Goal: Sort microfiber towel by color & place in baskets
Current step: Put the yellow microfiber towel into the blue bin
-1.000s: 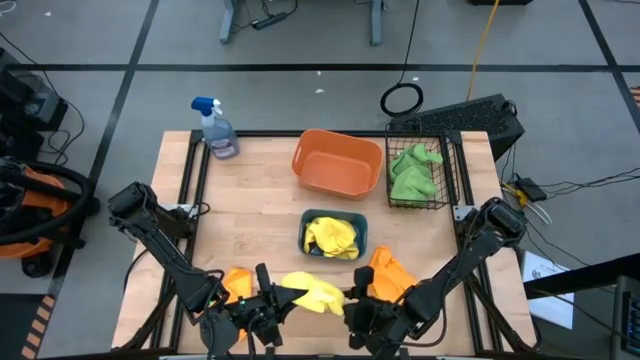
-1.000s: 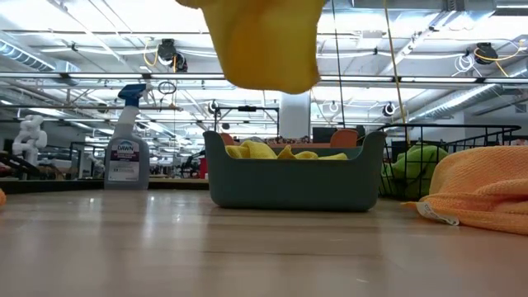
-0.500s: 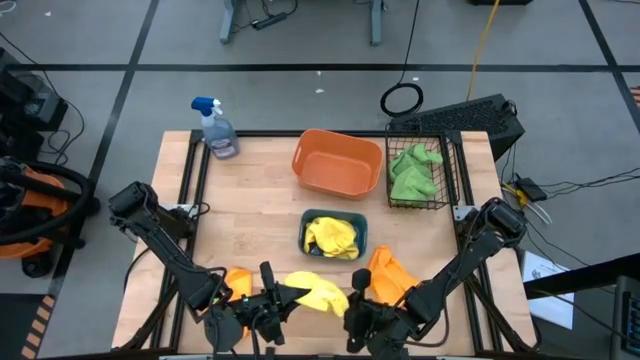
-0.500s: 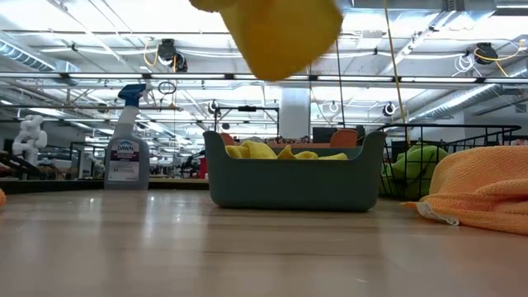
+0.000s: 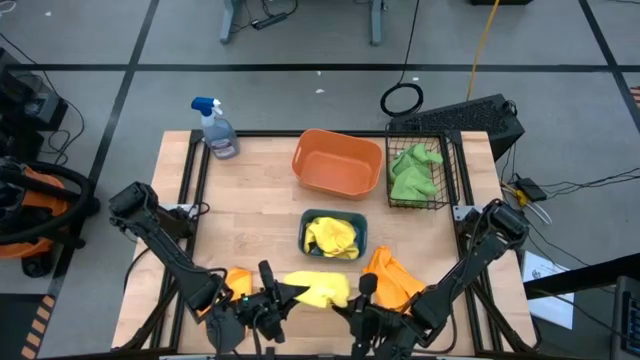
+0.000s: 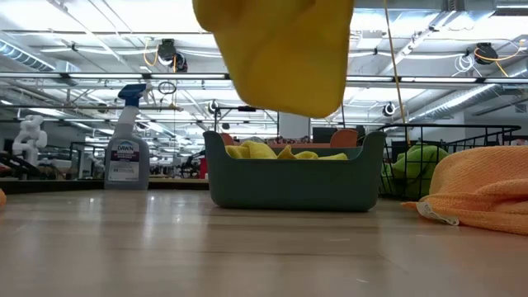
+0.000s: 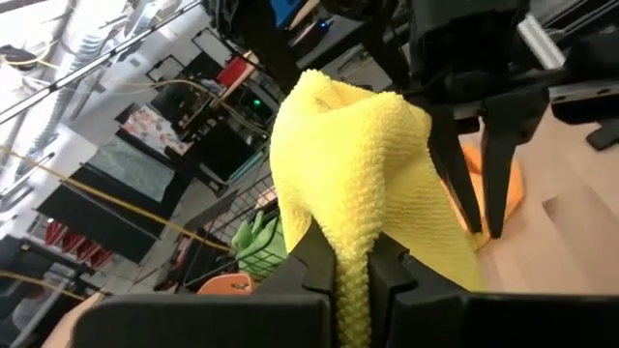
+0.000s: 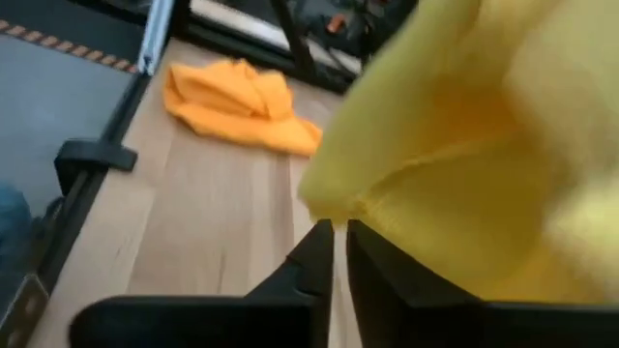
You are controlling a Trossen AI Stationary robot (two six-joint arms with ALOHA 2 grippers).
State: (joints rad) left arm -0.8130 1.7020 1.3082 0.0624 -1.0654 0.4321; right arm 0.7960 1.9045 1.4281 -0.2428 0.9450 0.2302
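**A:** Left wrist view first: what is the left hand (image 7: 353, 275) doing?

**B:** Its two fingers are pinched on a fold of a yellow towel (image 7: 372, 184), which rises out of the grip in a bunched peak. From above, that hand (image 5: 272, 298) sits at the near edge of the counter (image 5: 255, 195) with the yellow towel (image 5: 320, 291) stretching toward the right hand (image 5: 362, 290).

**A:** And the right hand?

**B:** In its own wrist view the fingers are pressed almost together right at the towel's hem (image 8: 334, 215). I judge it is nipping the edge, but the contact itself is hard to make out. The low view shows the cloth (image 6: 280, 49) hanging clear of the counter, so it is carried, not lying.

**A:** Working outward, what else is loose?

**B:** One orange towel (image 5: 238, 281) lies beside the left arm, and another orange towel (image 5: 392, 278) is heaped just beside the right arm. Neither is in a container.

**A:** How far along is the sorting, then?

**B:** The teal tray (image 5: 306, 240) already holds yellow cloths, and the black wire basket (image 5: 448, 170) holds green ones. The orange tub (image 5: 335, 160) looks empty. So green seems finished, yellow needs this last piece dropped into the tray just beyond it, and both orange towels are left. The spray bottle (image 5: 218, 130) stands at the far left corner, out of the way.
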